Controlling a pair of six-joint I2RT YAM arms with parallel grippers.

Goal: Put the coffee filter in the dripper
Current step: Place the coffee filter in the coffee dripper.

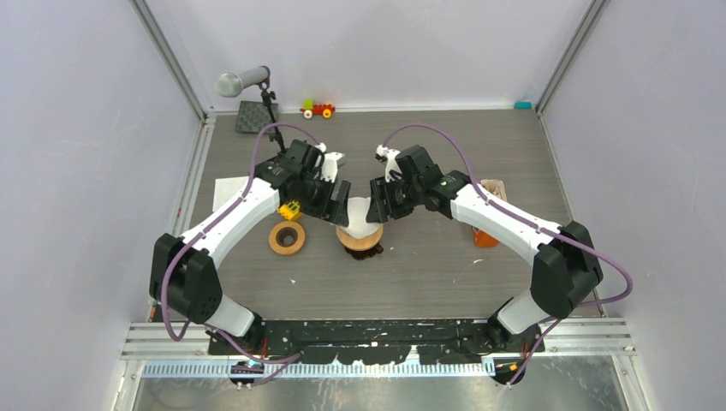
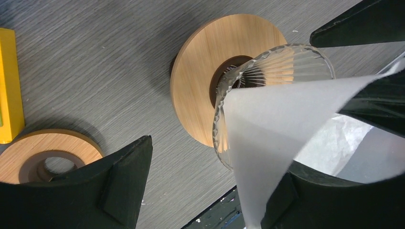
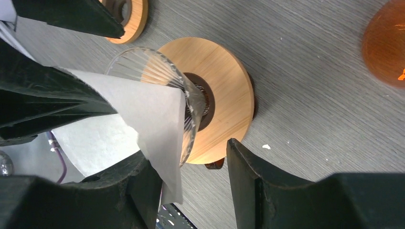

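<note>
The glass dripper (image 1: 360, 239) stands on its round wooden base (image 2: 200, 71) at the middle of the table. The white paper coffee filter (image 1: 360, 211) sits tilted in the dripper's mouth, its upper part sticking out above the ribbed rim (image 2: 272, 62). My left gripper (image 1: 332, 202) is on its left and my right gripper (image 1: 380, 202) on its right, both close above it. In the left wrist view the left gripper (image 2: 215, 162) is open, and the filter (image 2: 267, 129) leans on its right finger. The right gripper (image 3: 191, 160) is open too, with the filter's edge (image 3: 153, 114) against its left finger.
A wooden ring (image 1: 287, 237) and a yellow block (image 1: 289, 209) lie just left of the dripper. An orange object (image 1: 484, 236) and a wooden box (image 1: 494, 188) sit to the right. A microphone stand (image 1: 242, 82) and a toy car (image 1: 318, 109) are at the back.
</note>
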